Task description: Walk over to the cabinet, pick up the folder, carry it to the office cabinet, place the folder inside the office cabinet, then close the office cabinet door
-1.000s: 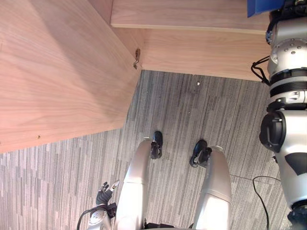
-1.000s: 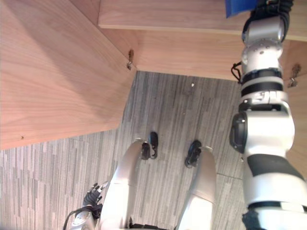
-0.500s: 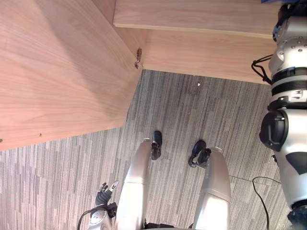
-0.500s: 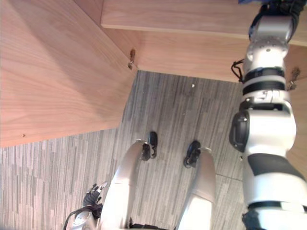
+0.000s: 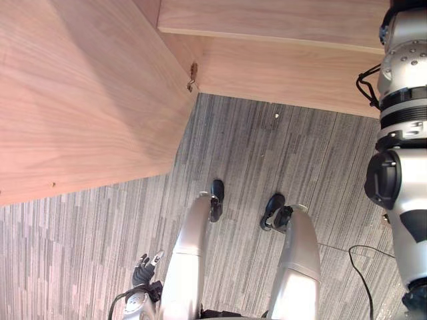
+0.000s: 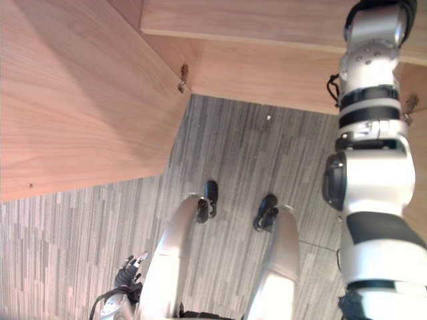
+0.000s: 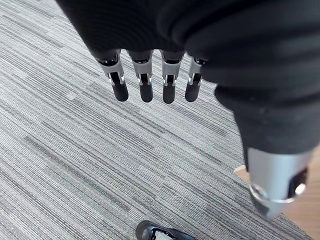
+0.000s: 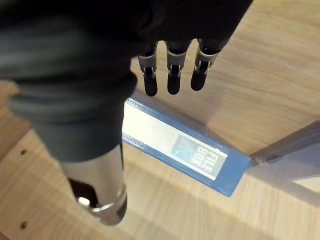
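The blue folder (image 8: 176,143) with a white label on its spine lies on a wooden shelf (image 8: 260,75) inside the office cabinet. My right hand (image 8: 173,72) hovers just above it with straight fingers, apart from the folder and holding nothing. In the eye views my right arm (image 6: 370,80) stretches up on the right into the cabinet (image 5: 267,20). The cabinet's wooden door (image 5: 80,100) stands wide open on the left, hung on a metal hinge (image 5: 192,75). My left hand (image 5: 143,269) hangs low beside my body over the carpet, its fingers (image 7: 145,85) straight and empty.
Grey striped carpet (image 5: 280,153) covers the floor in front of the cabinet. A second hinge (image 6: 408,103) shows on the cabinet's right side behind my right arm. The open door takes up the room to my left.
My right arm has reached farther up into the cabinet. The blue folder corner seen at the top edge of the eye views a second ago has gone out of them.
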Tool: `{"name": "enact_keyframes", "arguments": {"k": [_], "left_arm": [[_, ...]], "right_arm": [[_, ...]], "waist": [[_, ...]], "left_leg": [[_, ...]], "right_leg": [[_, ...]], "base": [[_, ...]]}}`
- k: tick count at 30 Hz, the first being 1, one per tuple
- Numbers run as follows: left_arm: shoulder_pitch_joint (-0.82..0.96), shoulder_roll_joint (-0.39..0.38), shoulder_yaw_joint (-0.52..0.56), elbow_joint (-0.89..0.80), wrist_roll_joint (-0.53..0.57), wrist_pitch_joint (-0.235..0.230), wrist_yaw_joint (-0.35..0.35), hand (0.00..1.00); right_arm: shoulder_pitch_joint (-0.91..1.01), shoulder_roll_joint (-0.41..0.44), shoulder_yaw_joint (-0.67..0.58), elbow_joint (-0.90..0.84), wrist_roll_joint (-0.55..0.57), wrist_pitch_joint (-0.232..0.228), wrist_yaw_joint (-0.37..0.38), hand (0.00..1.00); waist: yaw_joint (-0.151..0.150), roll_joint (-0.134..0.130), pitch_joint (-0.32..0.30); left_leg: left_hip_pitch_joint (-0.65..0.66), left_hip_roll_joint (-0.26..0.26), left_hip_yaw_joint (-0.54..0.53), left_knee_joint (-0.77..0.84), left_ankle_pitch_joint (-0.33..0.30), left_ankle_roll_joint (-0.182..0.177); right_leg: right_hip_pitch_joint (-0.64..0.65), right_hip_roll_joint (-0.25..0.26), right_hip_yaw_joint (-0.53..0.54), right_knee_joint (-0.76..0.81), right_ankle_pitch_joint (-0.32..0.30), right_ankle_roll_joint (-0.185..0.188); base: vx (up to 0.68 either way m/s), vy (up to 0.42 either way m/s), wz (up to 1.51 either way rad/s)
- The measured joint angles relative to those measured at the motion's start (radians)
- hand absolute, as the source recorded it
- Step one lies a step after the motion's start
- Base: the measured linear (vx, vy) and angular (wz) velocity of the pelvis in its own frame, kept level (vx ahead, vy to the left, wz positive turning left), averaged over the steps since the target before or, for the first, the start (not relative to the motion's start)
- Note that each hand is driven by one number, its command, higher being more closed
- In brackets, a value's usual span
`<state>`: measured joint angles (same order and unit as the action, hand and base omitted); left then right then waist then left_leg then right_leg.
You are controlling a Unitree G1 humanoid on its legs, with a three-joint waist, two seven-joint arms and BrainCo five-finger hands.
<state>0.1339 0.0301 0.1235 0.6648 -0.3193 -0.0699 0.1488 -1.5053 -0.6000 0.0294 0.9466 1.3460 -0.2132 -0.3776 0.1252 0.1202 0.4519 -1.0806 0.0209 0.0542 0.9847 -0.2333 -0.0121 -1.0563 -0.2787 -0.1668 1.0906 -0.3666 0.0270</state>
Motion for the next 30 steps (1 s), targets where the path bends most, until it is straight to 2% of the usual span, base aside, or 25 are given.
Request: {"name": "enact_keyframes", "arguments": {"k": [3,5,8,9,11,12,16,20,25,30], "left_arm": [[0.000,-0.001,0.002,0.002,-0.007,0.000,0.000,0.00],[0.000,-0.001,0.002,0.002,-0.008,-0.001,-0.002,0.00],[0.000,0.000,0.002,0.003,-0.008,-0.005,-0.008,0.00],[0.000,0.001,0.002,0.003,-0.008,-0.006,-0.010,0.00],[0.000,0.008,-0.002,0.002,-0.005,-0.008,-0.027,0.00],[0.000,0.010,-0.004,0.000,-0.001,-0.009,-0.028,0.00],[0.008,0.029,-0.016,-0.011,0.041,-0.011,-0.057,0.00],[0.047,0.046,-0.037,-0.069,0.071,-0.018,-0.108,0.00],[0.056,0.060,-0.052,-0.078,0.071,-0.018,-0.137,0.00],[0.093,0.066,-0.065,-0.096,0.071,-0.018,-0.148,0.00]], "right_arm": [[0.000,-0.019,0.065,0.012,-0.083,0.047,0.021,0.00],[0.000,-0.031,0.107,0.033,-0.180,0.087,0.033,0.00],[0.000,-0.062,0.213,0.096,-0.419,0.195,0.090,0.00],[0.000,-0.064,0.226,0.106,-0.440,0.205,0.097,0.00],[0.002,-0.070,0.303,0.162,-0.626,0.283,0.154,0.00],[0.002,-0.072,0.324,0.180,-0.669,0.304,0.174,0.00],[0.040,-0.086,0.327,0.207,-0.818,0.337,0.238,0.00],[0.054,-0.087,0.327,0.241,-0.810,0.338,0.269,0.00],[0.102,-0.087,0.361,0.259,-0.785,0.343,0.299,0.00],[0.146,-0.086,0.416,0.268,-0.832,0.348,0.322,0.00]], "waist": [[0.001,0.000,0.000],[0.000,0.000,0.000],[0.000,-0.001,0.000],[0.000,-0.001,0.000],[-0.003,-0.001,0.001],[-0.003,-0.002,0.001],[-0.001,-0.004,0.003],[-0.003,-0.005,0.001],[-0.008,-0.009,-0.004],[-0.014,-0.022,-0.027]], "left_leg": [[0.000,0.001,-0.002,-0.003,0.001,-0.001],[-0.001,0.001,-0.003,-0.002,0.001,-0.001],[-0.001,0.001,-0.004,-0.003,0.001,0.000],[-0.001,0.001,-0.004,-0.003,0.001,0.000],[0.004,0.004,-0.008,-0.010,0.002,0.000],[0.009,0.004,-0.008,-0.019,0.003,0.002],[0.082,0.004,0.006,-0.064,0.006,0.005],[0.152,0.004,0.020,-0.127,0.015,0.012],[0.246,0.003,0.043,-0.228,0.045,0.014],[0.354,0.000,0.065,-0.356,0.090,0.010]], "right_leg": [[0.000,0.000,-0.003,-0.002,0.000,0.000],[0.001,0.001,-0.004,-0.002,0.000,0.000],[0.003,0.001,-0.005,-0.006,0.000,0.000],[0.004,0.001,-0.006,-0.007,0.000,0.000],[0.015,0.003,-0.017,-0.021,0.006,-0.010],[0.023,0.004,-0.021,-0.032,0.010,-0.016],[0.099,0.004,-0.027,-0.081,0.017,-0.020],[0.165,0.006,-0.032,-0.146,0.035,-0.015],[0.257,0.007,-0.048,-0.237,0.058,-0.008],[0.361,0.007,-0.082,-0.338,0.079,-0.005]], "base": [[0.00,0.000,0.00],[0.00,0.000,0.00],[0.00,0.000,0.00],[0.00,0.000,0.00],[0.00,0.000,0.00],[0.00,0.000,0.00],[0.05,0.035,0.00],[0.07,0.037,-0.04],[0.08,0.040,0.03],[0.07,0.001,0.11]]}}
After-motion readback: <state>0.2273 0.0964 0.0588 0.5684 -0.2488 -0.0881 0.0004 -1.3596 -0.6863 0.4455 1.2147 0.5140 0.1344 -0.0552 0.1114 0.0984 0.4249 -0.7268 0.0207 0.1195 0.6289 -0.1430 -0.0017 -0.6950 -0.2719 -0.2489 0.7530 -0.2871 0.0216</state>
